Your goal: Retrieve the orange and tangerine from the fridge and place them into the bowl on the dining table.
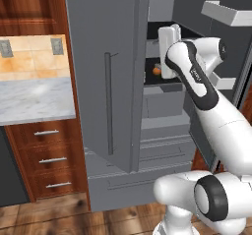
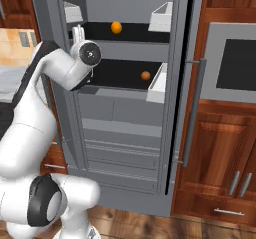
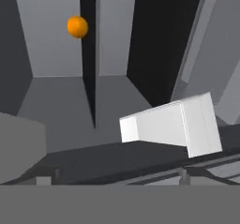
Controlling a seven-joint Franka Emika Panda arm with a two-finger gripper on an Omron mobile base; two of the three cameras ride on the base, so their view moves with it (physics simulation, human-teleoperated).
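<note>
Orange: one round orange fruit (image 2: pixel 116 27) sits on the upper black shelf of the open fridge (image 2: pixel 130 118); which of the two fruits is the orange and which the tangerine cannot be told from colour or size here.
Tangerine: a second, slightly smaller-looking fruit (image 2: pixel 145 75) rests on the lower black shelf (image 2: pixel 120 75), close to a white door bin (image 2: pixel 157 85); it also peeks past the arm in the left base view (image 1: pixel 156 71).
Handling: both fruits are judged light, firm-skinned and smooth, round enough to roll off a shelf if nudged; the surest hold is likely across the widest part, fingers on opposite sides, squeezed gently.
Hand view: an orange fruit (image 3: pixel 77 26) hangs well ahead against the grey interior, with a white bin (image 3: pixel 171 127) much nearer.
Tool: raised at the left edge of the fridge opening, by the upper shelf (image 2: pixel 78 34); it holds nothing, and whether its fingers stand apart or together cannot be told.
Arm: the white arm (image 1: pixel 197 81) reaches up from the base into the compartment.
Fridge: both doors (image 1: pixel 106 72) stand open, drawers below.
Surroundings: a marble counter (image 1: pixel 34 101) over wooden drawers lies to the left; a wall oven (image 2: pixel 232 63) sits in wood cabinetry to the right.
Progress: neither fruit is grasped yet; retrieval is judged at its start.
</note>
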